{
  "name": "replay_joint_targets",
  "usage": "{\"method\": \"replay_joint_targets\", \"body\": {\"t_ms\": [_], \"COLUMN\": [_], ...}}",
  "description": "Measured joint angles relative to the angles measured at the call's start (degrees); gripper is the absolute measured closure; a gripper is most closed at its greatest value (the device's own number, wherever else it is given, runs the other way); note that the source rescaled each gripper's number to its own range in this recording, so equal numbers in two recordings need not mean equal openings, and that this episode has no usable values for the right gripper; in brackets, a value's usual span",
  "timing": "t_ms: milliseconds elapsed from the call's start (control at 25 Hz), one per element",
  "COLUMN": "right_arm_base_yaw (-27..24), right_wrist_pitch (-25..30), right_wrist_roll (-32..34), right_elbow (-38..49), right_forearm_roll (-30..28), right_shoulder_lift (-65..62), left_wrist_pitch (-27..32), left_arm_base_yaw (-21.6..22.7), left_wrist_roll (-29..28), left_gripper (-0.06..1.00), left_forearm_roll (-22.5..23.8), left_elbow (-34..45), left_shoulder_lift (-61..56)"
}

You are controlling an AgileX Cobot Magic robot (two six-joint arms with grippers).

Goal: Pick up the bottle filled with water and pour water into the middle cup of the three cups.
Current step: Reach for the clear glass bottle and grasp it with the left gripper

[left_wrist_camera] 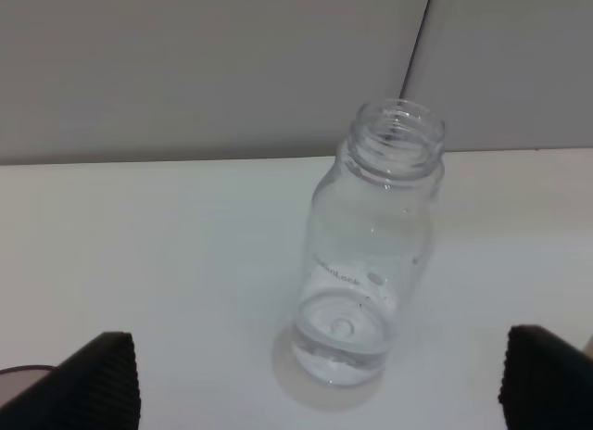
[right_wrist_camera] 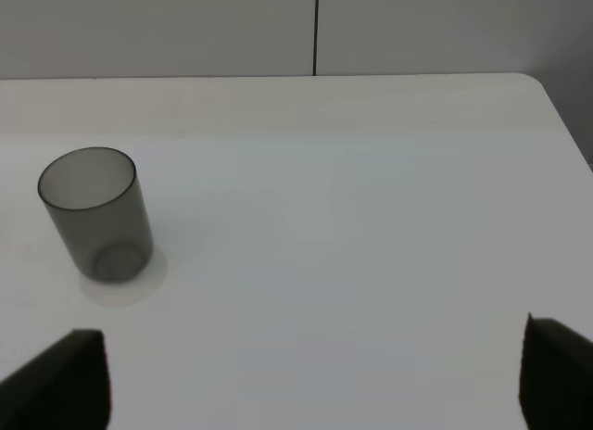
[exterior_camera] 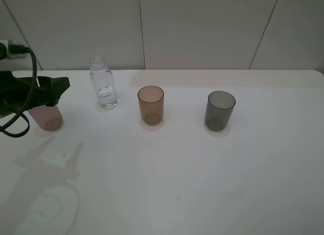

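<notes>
The clear, capless bottle (exterior_camera: 104, 89) stands upright, holding little water.

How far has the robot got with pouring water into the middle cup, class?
Nothing is finished yet. The bottle stands upright on the table, ungrasped. In hand: the open left gripper faces it without touching. Left: grasp, lift, carry to the amber middle cup, which looks empty, and pour.
</notes>
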Motion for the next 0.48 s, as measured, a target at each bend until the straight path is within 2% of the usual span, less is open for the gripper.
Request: {"method": "replay_joint_targets", "body": {"t_ms": [120, 480], "right_arm_base_yaw": [0.0, 0.0], "right_wrist_pitch": [0.0, 0.0], "right_wrist_roll": [0.0, 0.0], "right_elbow": [0.0, 0.0], "right_forearm_roll": [0.0, 0.0], "right_shoulder_lift": [0.0, 0.0], "left_wrist_pitch": [-6.1, -14.9], "left_arm_base_yaw": [0.0, -4.5], "left_wrist_roll": [0.5, 6.7], "left_gripper": [-0.06, -0.06], "left_forearm_roll": [0.8, -2.2], "left_elbow": [-0.1, -0.1], "left_shoulder_lift": [5.7, 16.0]}}
